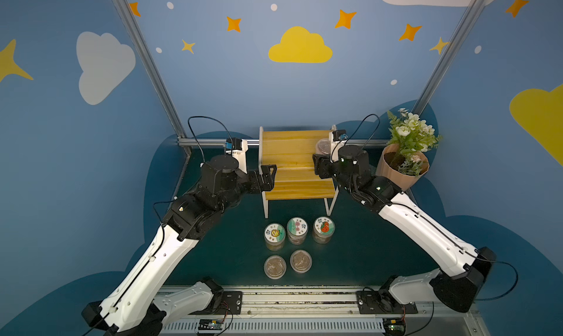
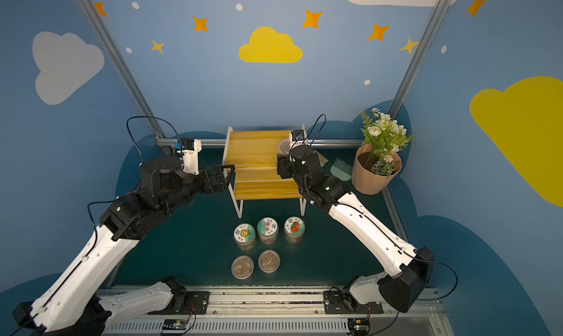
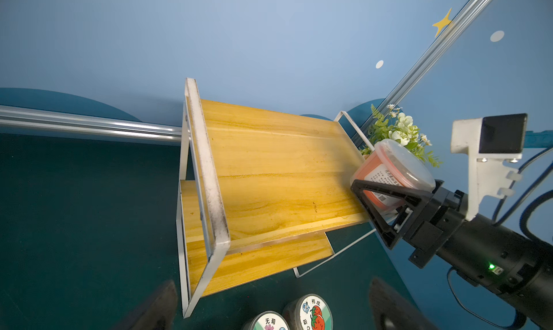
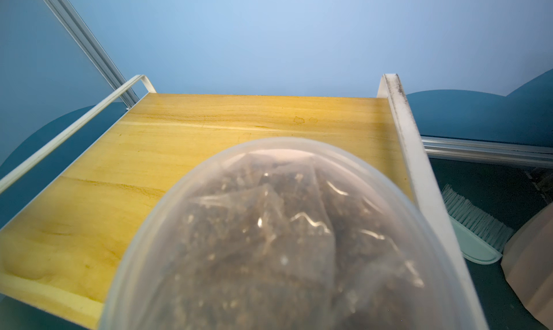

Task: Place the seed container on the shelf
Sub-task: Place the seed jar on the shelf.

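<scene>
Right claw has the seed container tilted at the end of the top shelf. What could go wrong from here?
1. The seed container is tilted in the right claw at the very end of the shelf; released like this, it may topple or roll off.
2. It is close to the white side rail and could catch on it.
3. The left claw, open, is close beside the shelf's frame; a nudge could shift the shelf.

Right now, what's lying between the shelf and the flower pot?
A pale green brush lies between the shelf and the flower pot, visible in a top view and the right wrist view.
</scene>
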{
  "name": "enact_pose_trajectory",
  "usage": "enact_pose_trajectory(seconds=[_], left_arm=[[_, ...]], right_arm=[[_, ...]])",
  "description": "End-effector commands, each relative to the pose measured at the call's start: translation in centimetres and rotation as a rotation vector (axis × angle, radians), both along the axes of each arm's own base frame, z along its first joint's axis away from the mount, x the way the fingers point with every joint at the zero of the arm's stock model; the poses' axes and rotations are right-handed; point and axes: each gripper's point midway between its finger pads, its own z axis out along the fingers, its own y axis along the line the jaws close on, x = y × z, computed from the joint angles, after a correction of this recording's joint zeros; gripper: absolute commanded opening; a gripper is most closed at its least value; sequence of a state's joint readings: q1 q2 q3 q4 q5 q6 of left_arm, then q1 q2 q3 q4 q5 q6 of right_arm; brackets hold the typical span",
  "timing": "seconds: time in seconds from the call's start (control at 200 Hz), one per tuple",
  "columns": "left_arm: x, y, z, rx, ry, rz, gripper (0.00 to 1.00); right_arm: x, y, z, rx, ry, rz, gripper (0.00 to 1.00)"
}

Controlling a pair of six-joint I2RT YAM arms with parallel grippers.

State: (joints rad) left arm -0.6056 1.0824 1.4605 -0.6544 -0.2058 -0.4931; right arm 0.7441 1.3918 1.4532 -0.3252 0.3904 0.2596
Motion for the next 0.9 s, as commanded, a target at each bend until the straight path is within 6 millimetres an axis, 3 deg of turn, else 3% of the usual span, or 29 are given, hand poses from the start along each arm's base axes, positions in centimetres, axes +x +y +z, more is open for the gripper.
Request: enact_pose_trajectory(seconds=[0.0,0.145,0.325,0.596,0.896], left_arm=[[-0.4,0.3,-0.7,-0.002,0.021,-0.004,1.00],[-0.6,0.6,-1.2,-0.007,0.032,-0.003,1.00],[-0.8,1.0,-1.5,0.003,0.044,0.000,1.00],[-1.3,2.2,-2.5,-0.032,0.084,0.019,1.00],[-2.2,3.0,-3.4,-0.034,0.100,0.033,1.00]], right_arm=[[0.5,-0.2,0.7,0.034,-0.014,-0.014,0.75],[0.6,-0.7,0.4,0.036,-0.009,-0.040,0.88],[0.2,-1.3,1.0,0.066,-0.014,-0.061,0.95],[-0.4,-1.6,4.5,0.120,-0.088,-0.051,0.96],[-0.6,-1.8,6.3,0.122,-0.147,-0.050,0.96]])
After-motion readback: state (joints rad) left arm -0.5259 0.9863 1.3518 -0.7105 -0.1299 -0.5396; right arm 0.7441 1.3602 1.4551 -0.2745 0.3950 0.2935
